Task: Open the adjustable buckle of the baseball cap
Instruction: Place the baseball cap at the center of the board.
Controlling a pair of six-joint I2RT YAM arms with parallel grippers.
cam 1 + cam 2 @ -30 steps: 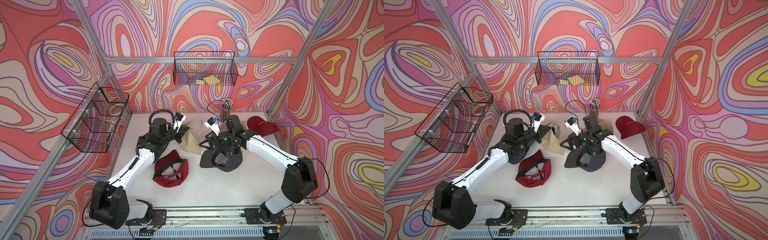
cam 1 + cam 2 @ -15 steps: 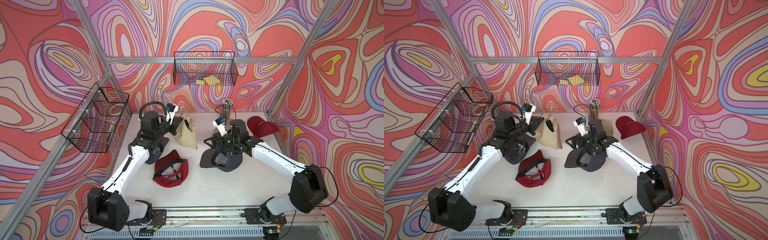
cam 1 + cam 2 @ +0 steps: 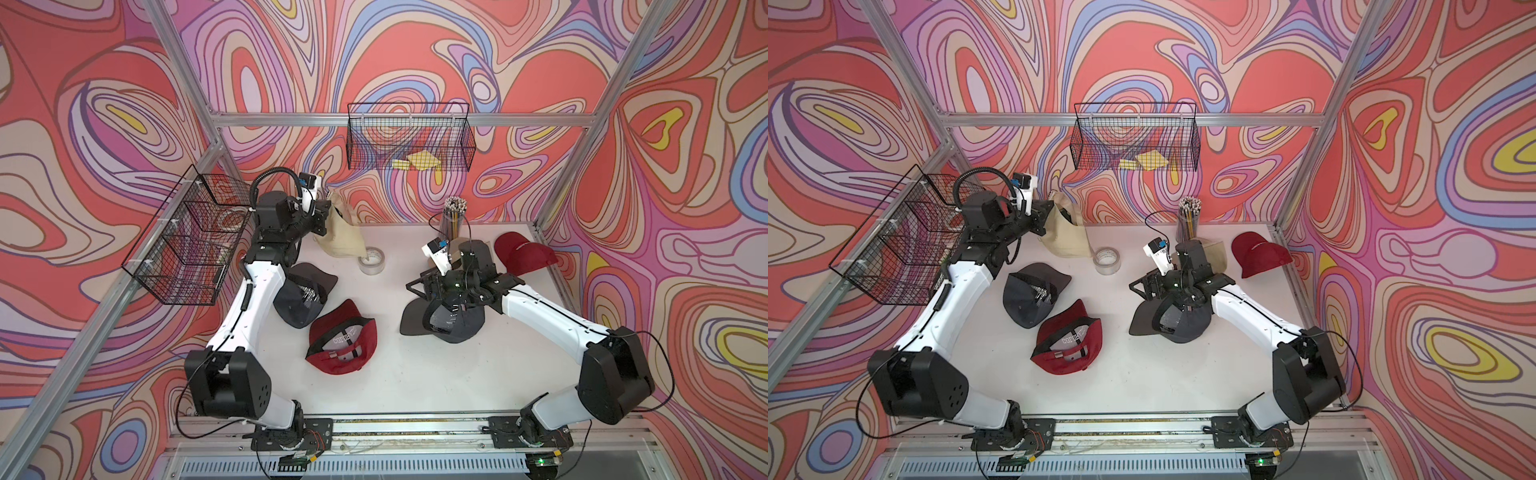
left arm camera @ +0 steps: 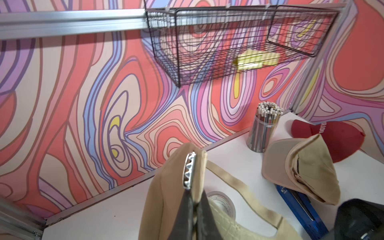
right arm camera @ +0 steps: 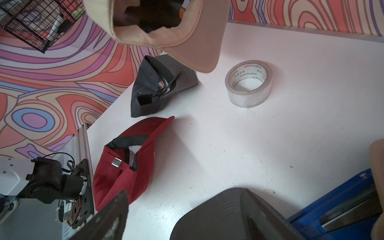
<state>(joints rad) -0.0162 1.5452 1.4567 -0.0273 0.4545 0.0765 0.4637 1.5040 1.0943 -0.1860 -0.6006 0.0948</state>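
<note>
Soft beige fabric baseball cap (image 3: 343, 239) hangs near white worktop's (image 3: 415, 374) back-left corner | toothed silver metal buckle (image 4: 189, 170) just beyond left gripper (image 4: 193, 200), clamped on cap's strap | right gripper (image 3: 422, 286) spread wide above dark grey cap (image 3: 453, 326)

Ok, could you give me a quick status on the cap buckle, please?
Left pincer shut on beige cap strap, lifted, buckle in view. Right pincer open over a grey cap. Tape roll nearby, untouched.
</note>
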